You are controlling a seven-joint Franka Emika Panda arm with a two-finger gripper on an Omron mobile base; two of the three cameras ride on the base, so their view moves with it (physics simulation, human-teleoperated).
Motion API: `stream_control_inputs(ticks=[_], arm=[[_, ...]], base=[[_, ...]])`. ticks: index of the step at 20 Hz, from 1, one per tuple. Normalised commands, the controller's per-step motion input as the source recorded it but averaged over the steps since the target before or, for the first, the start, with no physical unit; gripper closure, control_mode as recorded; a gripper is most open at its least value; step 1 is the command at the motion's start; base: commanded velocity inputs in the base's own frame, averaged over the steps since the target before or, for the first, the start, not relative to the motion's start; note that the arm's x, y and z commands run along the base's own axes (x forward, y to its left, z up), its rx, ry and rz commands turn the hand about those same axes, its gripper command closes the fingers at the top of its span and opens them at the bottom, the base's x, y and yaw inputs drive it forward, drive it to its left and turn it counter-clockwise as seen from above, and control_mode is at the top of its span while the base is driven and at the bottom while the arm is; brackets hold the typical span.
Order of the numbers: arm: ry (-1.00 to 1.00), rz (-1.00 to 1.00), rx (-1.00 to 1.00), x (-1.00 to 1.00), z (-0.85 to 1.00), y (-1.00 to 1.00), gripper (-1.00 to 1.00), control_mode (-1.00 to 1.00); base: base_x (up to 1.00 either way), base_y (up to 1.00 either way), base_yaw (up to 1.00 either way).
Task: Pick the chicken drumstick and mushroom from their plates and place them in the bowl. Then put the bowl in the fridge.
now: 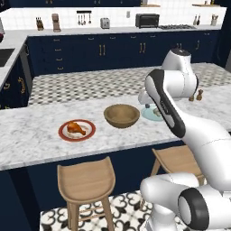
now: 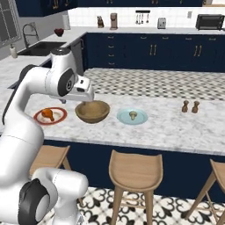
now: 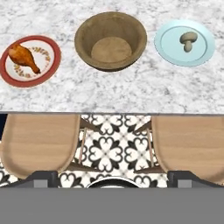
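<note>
No text, label, brand or number can be read on anything in these views (the small lettering on the robot arm's dark band is too blurred).

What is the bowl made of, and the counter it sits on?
The bowl looks like wood: light brown, matte, faint grain. The counter looks like polished marble or similar stone: white with grey veins. It is a rendered scene, so that's only how they look.
</note>
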Motion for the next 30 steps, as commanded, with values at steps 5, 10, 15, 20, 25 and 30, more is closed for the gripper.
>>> stream_control_inputs(ticks=[5,10,15,20,25,30], arm=[[0.00,0.00,0.00,0.00,0.00,0.00,-1.00,1.00],[0.00,0.00,0.00,0.00,0.00,0.00,-1.00,1.00],[0.08,-0.05,0.00,0.91,0.00,-0.19,-1.00,-1.00],[0.34,-0.10,0.00,0.99,-0.26,-0.94,-1.00,-1.00],[0.34,-0.01,0.00,1.00,-0.67,-0.88,-1.00,-1.00],[0.24,0.00,0.00,1.00,-0.60,-0.65,-1.00,-1.00]], base=[[0.81,0.12,-0.04],[0.85,0.09,-0.02],[0.00,0.00,0.00],[0.00,0.00,0.00],[0.00,0.00,0.00],[0.00,0.00,0.00]])
